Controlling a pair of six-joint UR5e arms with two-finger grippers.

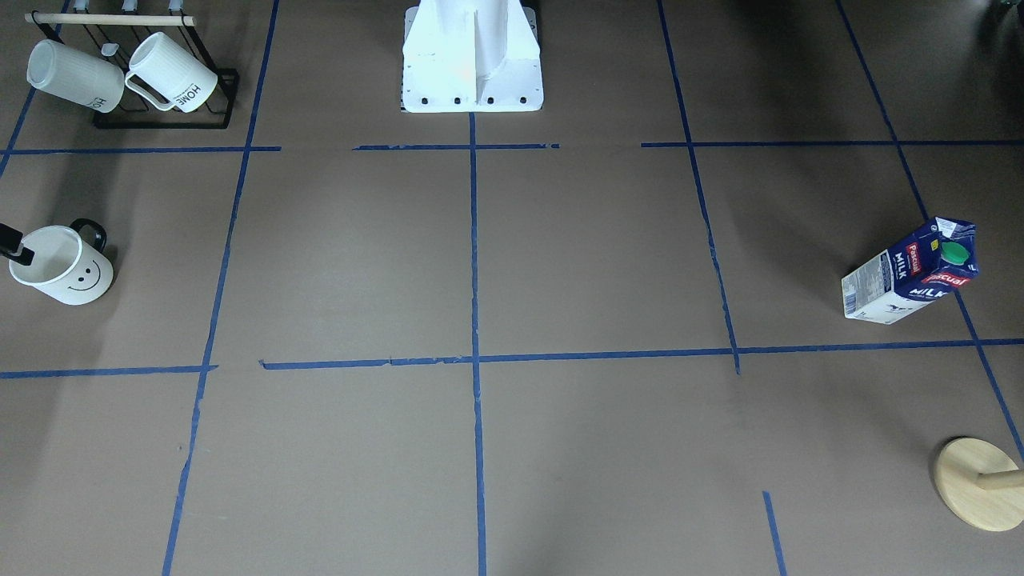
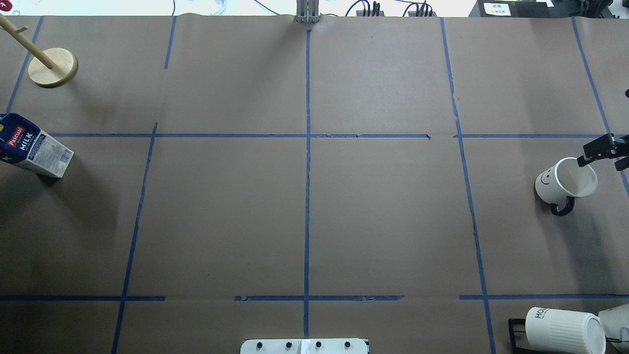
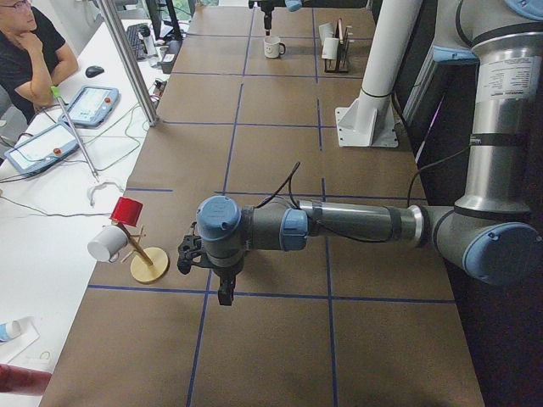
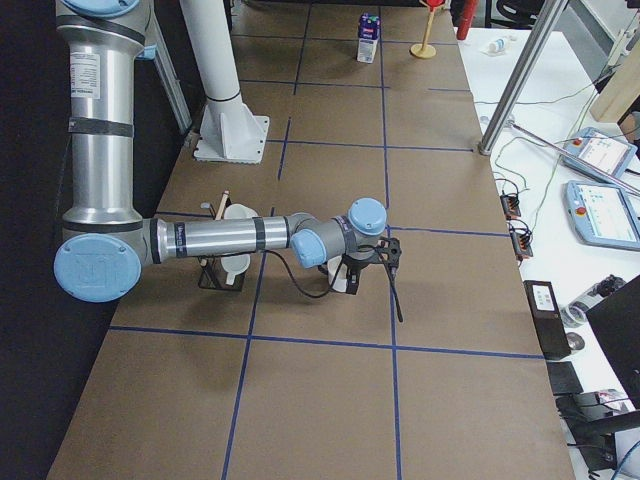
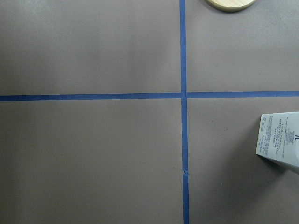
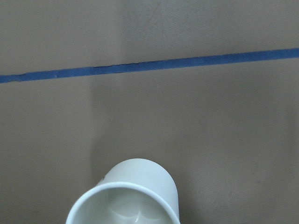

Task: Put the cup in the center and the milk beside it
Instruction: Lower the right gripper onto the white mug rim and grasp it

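The cup (image 1: 64, 268), a white mug with a smiley face and a black handle, stands upright at the table's right end; it also shows in the overhead view (image 2: 565, 182) and at the bottom of the right wrist view (image 6: 126, 196). My right gripper (image 2: 607, 155) hangs over the cup's outer rim, open, one finger at the rim, holding nothing. The milk (image 1: 912, 272), a dark blue carton with a green cap, stands upright at the left end (image 2: 32, 147). My left gripper (image 3: 216, 271) hovers near it; I cannot tell if it is open or shut.
A black rack (image 1: 132, 76) with ribbed "HOME" mugs stands near the robot's right side (image 2: 565, 329). A wooden stand (image 2: 53, 66) is beyond the milk. The white robot base (image 1: 472, 56) is at the table's near middle edge. An operator (image 3: 25, 42) sits beside the table.
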